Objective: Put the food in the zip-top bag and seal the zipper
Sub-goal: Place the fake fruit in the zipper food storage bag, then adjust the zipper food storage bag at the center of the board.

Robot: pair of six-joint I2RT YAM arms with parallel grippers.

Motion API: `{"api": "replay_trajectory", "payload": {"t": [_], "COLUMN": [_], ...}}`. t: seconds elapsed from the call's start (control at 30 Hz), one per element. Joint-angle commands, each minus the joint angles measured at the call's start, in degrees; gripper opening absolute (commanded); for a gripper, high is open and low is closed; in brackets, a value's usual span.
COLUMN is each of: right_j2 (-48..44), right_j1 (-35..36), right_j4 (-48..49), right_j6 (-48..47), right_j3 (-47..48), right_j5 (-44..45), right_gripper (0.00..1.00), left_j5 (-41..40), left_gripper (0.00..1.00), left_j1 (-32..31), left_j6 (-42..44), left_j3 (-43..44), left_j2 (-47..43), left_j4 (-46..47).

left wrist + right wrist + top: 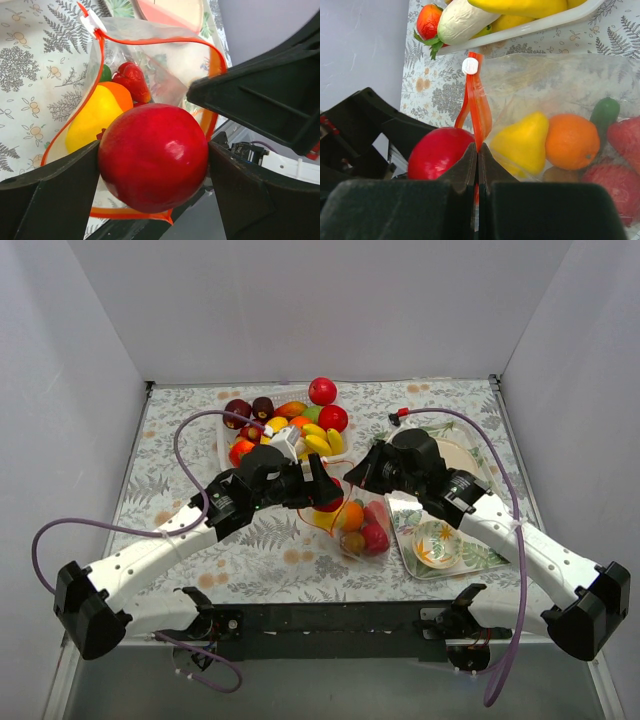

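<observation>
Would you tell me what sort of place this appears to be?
Probably a robotics test booth: plain white walls box in a fern-print table, and two bolted arms handle toy fruit.

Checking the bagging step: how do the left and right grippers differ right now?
The left gripper is spread wide around a red fruit; the right gripper is pinched tight on the zipper. The left gripper holds food at the bag mouth; the right gripper holds that mouth's edge. Both are gripping something.
</observation>
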Motion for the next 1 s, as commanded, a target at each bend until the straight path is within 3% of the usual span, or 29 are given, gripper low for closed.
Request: {"api": "replay_trajectory", "payload": {"t": [0.0, 0.03, 0.1, 0.47, 0.6, 0.77, 0.87, 0.97], "right_j2": [-1.85, -2.21, -3.43, -11.87, -12.15, -10.57, -9.77, -10.56], "right_j1": [0.33, 0.41, 0.59, -0.37, -0.90, -0.90, -1.08, -1.69], "right_j4": [1.55, 1.56, 1.64, -0.74, 3.49, 6.47, 5.60, 5.77], "right_j6": [0.80, 0.98, 1.42, 2.03, 6.07, 10.20, 10.64, 11.61], "right_j3": [2.27, 1.66, 1.12, 0.16, -0.64, -0.37, 1.47, 1.21], "right_j5": [0.04, -0.22, -0.40, 3.82, -6.17, -11.82, -12.18, -11.65], "right_gripper": [0.01, 0.01, 0.01, 0.01, 0.01, 0.01, 0.01, 0.01], "left_j5": [-1.15, -1.41, -1.15, 1.31, 1.49, 1.75, -0.96, -9.21], "left_gripper": [0.86, 0.95, 0.98, 0.98, 0.98, 0.98, 0.98, 0.96], "left_j1": [-0.63, -0.63, -0.63, -0.71, -0.71, -0.71, -0.71, -0.71], "left_j6": [-0.38, -0.46, -0.46, -0.29, -0.55, 0.24, 0.94, 2.16], "left_j3": [1.16, 1.43, 2.74, 10.91, 14.08, 19.87, 23.12, 25.77], "left_j2": [2.28, 2.72, 3.78, 4.92, 6.59, 7.74, 7.39, 5.46], "left_j4": [2.30, 3.08, 4.23, 4.41, 3.80, 3.01, 0.55, -5.50]}}
